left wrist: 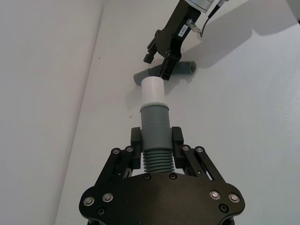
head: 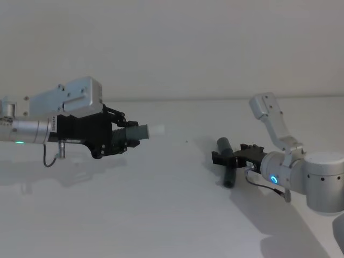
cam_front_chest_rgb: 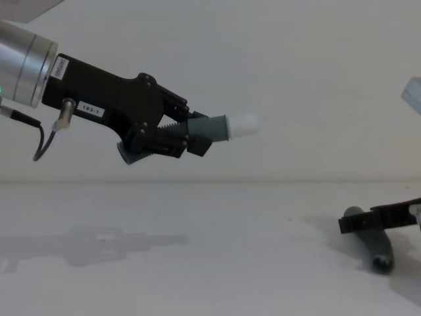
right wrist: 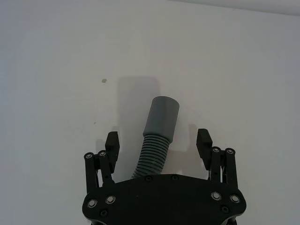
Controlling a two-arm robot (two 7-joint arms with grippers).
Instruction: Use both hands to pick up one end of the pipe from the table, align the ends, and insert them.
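My black left gripper (head: 124, 140) clenches the white-tipped grey ribbed tube (head: 144, 130) aloft; my right gripper (right wrist: 158, 141), released, straddles the hollow grey tube (right wrist: 160, 117) on the white table (head: 161, 209). Off-centre closing could roll it.

left arm (head: 29, 130) and right arm (head: 322, 180) silver cylinders; left claw (left wrist: 157, 137), right claw (right wrist: 159, 143) black, silver screws, white labels.

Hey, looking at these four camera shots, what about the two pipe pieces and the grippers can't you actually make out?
1. Right wrist view: the grey piece runs back under the body of the right gripper; its far end faces away, so the bore is unseen.
2. Left wrist view: the left gripper covers the back end of the white-tipped piece.
3. Chest view: the right edge cuts off the right gripper.
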